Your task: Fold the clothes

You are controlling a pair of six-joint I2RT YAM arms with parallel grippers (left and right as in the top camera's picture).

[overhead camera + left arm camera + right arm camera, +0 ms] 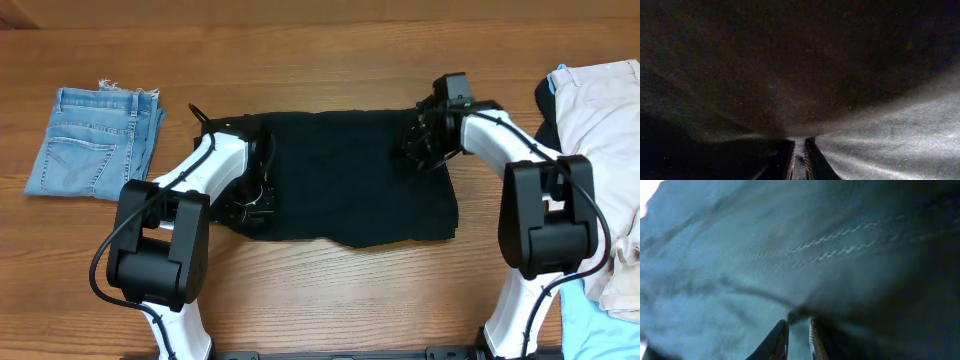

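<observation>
The black shorts lie spread flat across the middle of the table. My left gripper is down on their left edge, shut on a pinch of the black fabric; its fingertips nearly touch with cloth between them. My right gripper is down on the upper right corner, part open at the fabric, and a stitched hem line runs above its fingertips. The dark cloth fills both wrist views.
Light-blue denim shorts lie folded at the far left. A beige garment is piled at the right edge, with a light-blue cloth at the lower right corner.
</observation>
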